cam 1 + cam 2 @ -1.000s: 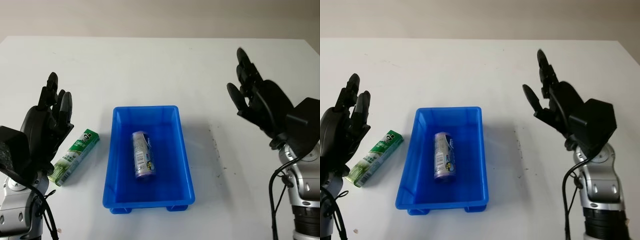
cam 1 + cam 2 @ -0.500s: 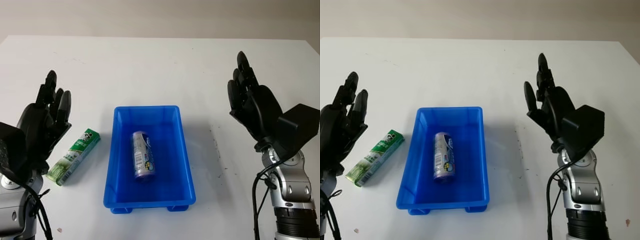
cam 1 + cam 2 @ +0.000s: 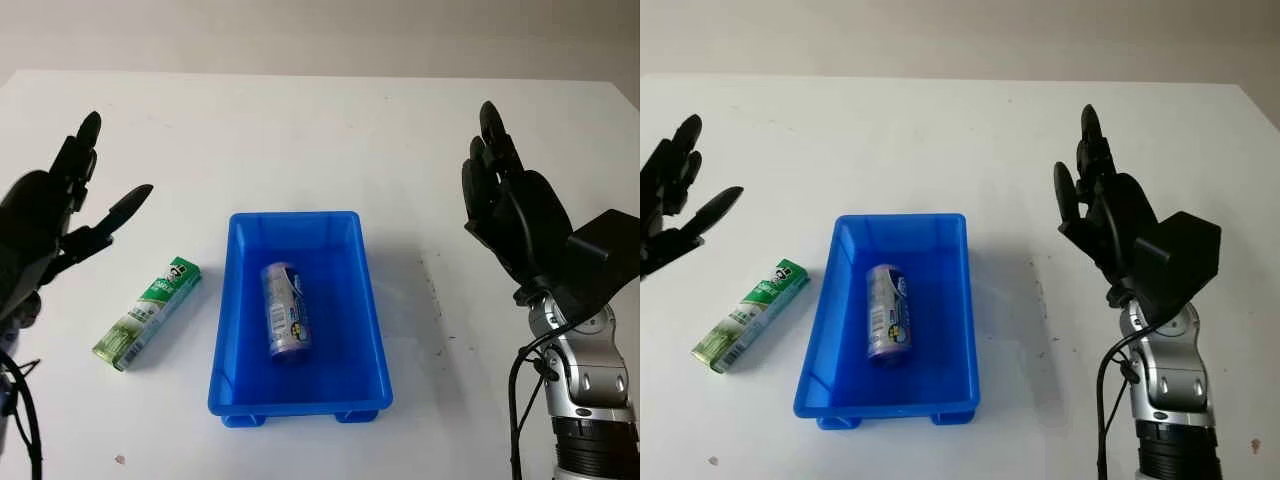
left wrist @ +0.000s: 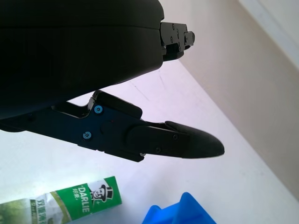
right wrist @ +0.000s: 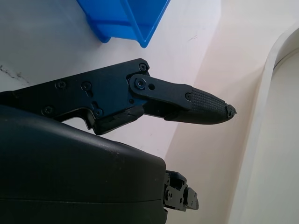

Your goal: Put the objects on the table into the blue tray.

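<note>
A blue tray [image 3: 366, 318] sits at the table's centre with a purple-labelled can [image 3: 285, 310] lying inside it. Left of the tray, a green toothpaste box [image 3: 148, 311] lies on the white table; its printed end [image 4: 84, 195] is also in the left wrist view. My left hand [image 3: 62, 212] is raised above the table to the upper left of the box, open and holding nothing. Right of the tray, my right hand [image 3: 508, 205] is lifted off the table, open and empty. A corner of the tray [image 5: 124, 16] appears in the right wrist view.
The white table [image 3: 300, 140] stretches wide behind the tray. Dark scuff marks [image 3: 434, 295] speckle the surface just right of the tray. The table's far edge meets a beige wall.
My left hand has lifted and turned in place, with its thumb now pointing toward the tray. The right hand turned slightly and steadied.
</note>
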